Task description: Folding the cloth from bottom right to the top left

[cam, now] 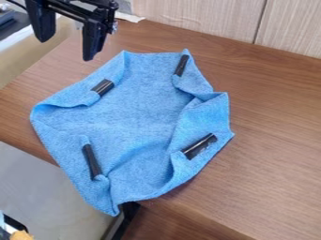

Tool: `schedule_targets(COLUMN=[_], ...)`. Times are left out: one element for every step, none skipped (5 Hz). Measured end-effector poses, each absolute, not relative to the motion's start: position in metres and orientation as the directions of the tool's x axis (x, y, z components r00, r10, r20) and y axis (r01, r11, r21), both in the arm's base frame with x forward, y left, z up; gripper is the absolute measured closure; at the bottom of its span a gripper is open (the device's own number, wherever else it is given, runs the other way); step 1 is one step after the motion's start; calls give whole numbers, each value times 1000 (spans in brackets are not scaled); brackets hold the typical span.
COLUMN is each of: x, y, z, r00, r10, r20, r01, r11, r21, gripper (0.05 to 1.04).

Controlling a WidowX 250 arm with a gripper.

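Blue cloth [144,103] with four black strips [91,161] on a brown wooden desk [276,117], its lower-left part hiding the desk's edge. Black claw [67,47] at upper left, fingers wide apart, top cut off. A cropped object [20,235] at bottom left is unclear.

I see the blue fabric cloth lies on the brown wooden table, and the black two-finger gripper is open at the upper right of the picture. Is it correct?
Not quite: in the camera view, the black two-finger gripper is at the upper left, not right. It is open, and the blue fabric cloth lies on the brown wooden table.
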State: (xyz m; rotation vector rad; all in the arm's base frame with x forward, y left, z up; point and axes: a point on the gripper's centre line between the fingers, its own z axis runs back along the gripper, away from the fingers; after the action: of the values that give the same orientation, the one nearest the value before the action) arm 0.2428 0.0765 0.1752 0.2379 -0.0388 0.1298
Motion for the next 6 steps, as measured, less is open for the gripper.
schedule_targets(x=[242,238,239,241,242,242], y=[75,57,42,14,-21,-53], z=[168,160,158,148,140,127], r00=[993,1000,997,984,961,940], r10=[117,7,-55,-163,-267,-336], r20=[28,26,50,71,76,62], r01=[-121,-11,47,155,260,333], r11=[967,986,987,982,962,942], r21=[223,167,155,104,85,49], gripper=[83,83,83,83,83,83])
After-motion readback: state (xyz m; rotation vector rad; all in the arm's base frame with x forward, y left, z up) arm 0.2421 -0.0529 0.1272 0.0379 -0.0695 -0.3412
